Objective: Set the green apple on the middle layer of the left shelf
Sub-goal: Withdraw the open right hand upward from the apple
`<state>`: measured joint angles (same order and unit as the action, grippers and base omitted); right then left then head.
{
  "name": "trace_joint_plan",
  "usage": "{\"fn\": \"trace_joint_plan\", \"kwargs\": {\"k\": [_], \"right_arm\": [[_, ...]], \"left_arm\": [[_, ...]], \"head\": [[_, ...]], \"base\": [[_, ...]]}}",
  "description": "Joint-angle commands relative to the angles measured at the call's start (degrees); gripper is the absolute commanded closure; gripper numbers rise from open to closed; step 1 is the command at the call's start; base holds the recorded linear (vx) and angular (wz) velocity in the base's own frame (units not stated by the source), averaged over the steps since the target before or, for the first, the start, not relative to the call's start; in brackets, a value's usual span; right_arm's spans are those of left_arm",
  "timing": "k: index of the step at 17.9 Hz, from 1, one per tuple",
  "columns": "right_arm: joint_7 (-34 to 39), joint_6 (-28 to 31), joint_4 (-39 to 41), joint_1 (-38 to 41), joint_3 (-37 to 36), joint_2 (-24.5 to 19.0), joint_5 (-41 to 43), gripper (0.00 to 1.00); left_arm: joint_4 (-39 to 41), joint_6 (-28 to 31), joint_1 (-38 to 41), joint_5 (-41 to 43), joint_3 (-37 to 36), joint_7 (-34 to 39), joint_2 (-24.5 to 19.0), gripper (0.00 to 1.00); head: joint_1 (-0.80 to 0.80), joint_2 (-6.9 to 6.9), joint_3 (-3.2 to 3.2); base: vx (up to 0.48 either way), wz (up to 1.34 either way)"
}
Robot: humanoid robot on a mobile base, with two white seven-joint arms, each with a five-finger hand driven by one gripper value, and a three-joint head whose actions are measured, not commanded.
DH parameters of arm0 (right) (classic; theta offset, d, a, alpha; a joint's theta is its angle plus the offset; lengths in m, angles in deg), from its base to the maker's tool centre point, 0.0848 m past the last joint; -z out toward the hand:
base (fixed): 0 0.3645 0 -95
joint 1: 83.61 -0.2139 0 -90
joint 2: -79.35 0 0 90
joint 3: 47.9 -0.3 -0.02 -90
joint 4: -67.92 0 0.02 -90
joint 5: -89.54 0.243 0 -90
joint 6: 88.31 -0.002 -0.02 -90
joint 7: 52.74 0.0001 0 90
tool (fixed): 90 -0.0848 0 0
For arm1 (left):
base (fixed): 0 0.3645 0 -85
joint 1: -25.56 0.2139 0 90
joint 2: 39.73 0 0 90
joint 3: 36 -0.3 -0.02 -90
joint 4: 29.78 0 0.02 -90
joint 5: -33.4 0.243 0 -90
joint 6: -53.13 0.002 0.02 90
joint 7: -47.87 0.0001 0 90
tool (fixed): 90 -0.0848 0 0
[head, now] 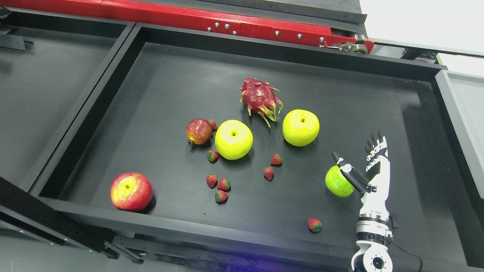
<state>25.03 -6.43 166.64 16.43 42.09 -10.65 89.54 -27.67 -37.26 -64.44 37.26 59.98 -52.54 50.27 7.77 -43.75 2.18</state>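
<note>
The green apple (336, 182) lies on the black tray (113, 124), in its right part and near the front. The right hand (365, 166) is just to the right of it. The thumb (351, 172) lies across the right side of the apple, and it seems to touch the fruit. The other fingers (376, 149) are stretched out and point away toward the back of the tray, so they do not close around the apple. The hand is released and does not grasp anything. The arm comes up from the bottom edge on the right.

To the left and further back there are two yellow apples (233, 139), one near the middle of the tray and one to the right of it. Behind them lies a dragon fruit (261, 99). A small dark red apple (198, 131) is just beside the left yellow apple. A bigger red apple (131, 191) rests in the front left corner. Several strawberries (223, 185) are scattered in the middle part, and one strawberry (314, 224) lies alone near the front wall, to the left of the wrist. Behind the tray there is a red bar (170, 15).
</note>
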Motion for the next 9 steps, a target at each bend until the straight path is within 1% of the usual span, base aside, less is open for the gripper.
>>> {"fn": "trace_joint_plan", "kwargs": {"k": [1,4,6,9], "right_arm": [[0.19,-1.63,-0.02,-0.54,-0.09,1.0,0.62,0.0],[0.19,0.64,-1.15,-2.03,0.0,1.0,0.18,0.0],[0.1,2.58,-1.95,-2.22,3.15,1.0,0.18,0.0],[-0.42,2.59,-1.95,-1.52,6.59,1.0,0.18,0.0]], "left_arm": [[0.0,-0.05,-1.23,-0.08,0.0,-0.04,-1.0,0.0],[0.0,-0.05,-1.23,0.01,0.0,-0.04,-1.0,0.0],[0.0,-0.05,-1.23,0.01,0.0,-0.04,-1.0,0.0],[0.0,-0.05,-1.23,0.01,0.0,-0.04,-1.0,0.0]], "head": [[0.0,0.0,0.0],[0.0,0.0,0.0],[0.0,0.0,0.0],[0.0,0.0,0.0]], "base": [[0.0,0.0],[0.0,0.0],[0.0,0.0],[0.0,0.0]]}}
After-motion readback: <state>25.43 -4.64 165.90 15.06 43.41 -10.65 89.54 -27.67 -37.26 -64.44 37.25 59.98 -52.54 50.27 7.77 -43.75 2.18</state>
